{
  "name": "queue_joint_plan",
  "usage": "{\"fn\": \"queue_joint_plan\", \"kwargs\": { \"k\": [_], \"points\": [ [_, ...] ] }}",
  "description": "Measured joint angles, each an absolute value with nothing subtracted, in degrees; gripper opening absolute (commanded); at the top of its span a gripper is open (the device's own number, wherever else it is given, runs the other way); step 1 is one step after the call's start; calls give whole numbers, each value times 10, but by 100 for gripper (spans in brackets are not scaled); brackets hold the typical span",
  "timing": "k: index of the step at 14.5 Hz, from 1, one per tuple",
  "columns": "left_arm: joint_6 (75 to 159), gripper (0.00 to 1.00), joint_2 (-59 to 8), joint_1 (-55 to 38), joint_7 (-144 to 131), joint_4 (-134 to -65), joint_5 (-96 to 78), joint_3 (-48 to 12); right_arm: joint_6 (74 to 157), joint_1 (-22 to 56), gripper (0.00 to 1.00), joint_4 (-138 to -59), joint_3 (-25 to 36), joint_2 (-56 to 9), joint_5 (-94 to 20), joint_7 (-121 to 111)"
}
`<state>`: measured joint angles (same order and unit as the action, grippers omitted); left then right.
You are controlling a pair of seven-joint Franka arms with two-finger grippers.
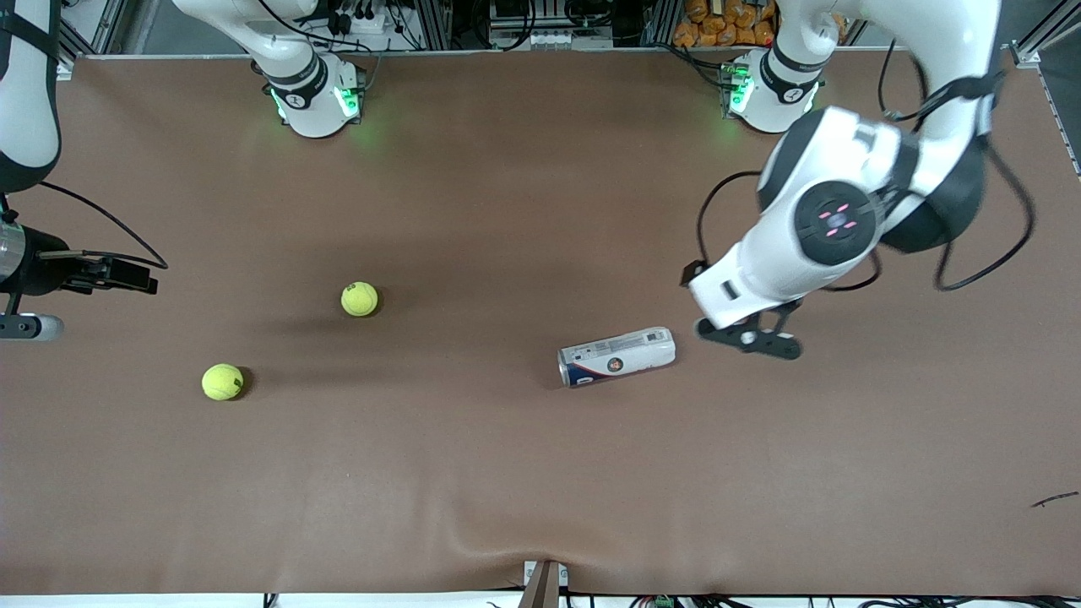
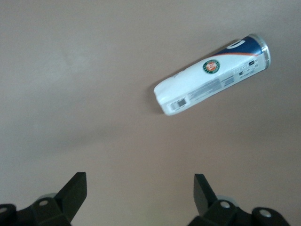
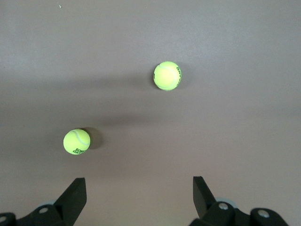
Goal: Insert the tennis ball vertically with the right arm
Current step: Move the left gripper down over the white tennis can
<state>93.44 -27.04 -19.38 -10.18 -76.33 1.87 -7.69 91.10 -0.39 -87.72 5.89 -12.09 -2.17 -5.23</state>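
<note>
The right gripper (image 3: pixel 136 197) hangs in the air with its fingers (image 3: pixel 75 195) spread wide and nothing between them. In the front view only part of it shows, at the picture's edge at the right arm's end of the table (image 1: pixel 524 473). It hovers over bare brown tabletop near that end, and its wrist camera looks down on two tennis balls.

One ball (image 1: pixel 360 299) lies on the table toward the right arm's end. The other ball (image 1: pixel 223 382) lies closer to that end still, and nearer to the front camera than the first. The two are well apart, and neither touches the gripper.

The left gripper (image 1: pixel 750 336) is also up in the air, fingers (image 2: pixel 74 193) open and empty. It hangs over the table just beside the closed end of the can (image 1: pixel 616 356).

The can, a white and blue tube, lies on its side on the table, roughly midway between the arms' ends. Its open, metal-rimmed mouth points toward the balls, and its white end points toward the left gripper. It is well apart from both balls.
</note>
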Motion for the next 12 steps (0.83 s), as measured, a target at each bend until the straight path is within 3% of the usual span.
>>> {"fn": "queue_joint_plan", "kwargs": {
  "k": [7,12],
  "points": [
    [980,100,-359,-256,-102,-710,19,-59,931,-6,100,-894,63,-129,-21,-52],
    [1020,100,-408,-342,-103,-676,19,-17,1001,-18,100,-955,65,-132,-21,-61]
  ]
}}
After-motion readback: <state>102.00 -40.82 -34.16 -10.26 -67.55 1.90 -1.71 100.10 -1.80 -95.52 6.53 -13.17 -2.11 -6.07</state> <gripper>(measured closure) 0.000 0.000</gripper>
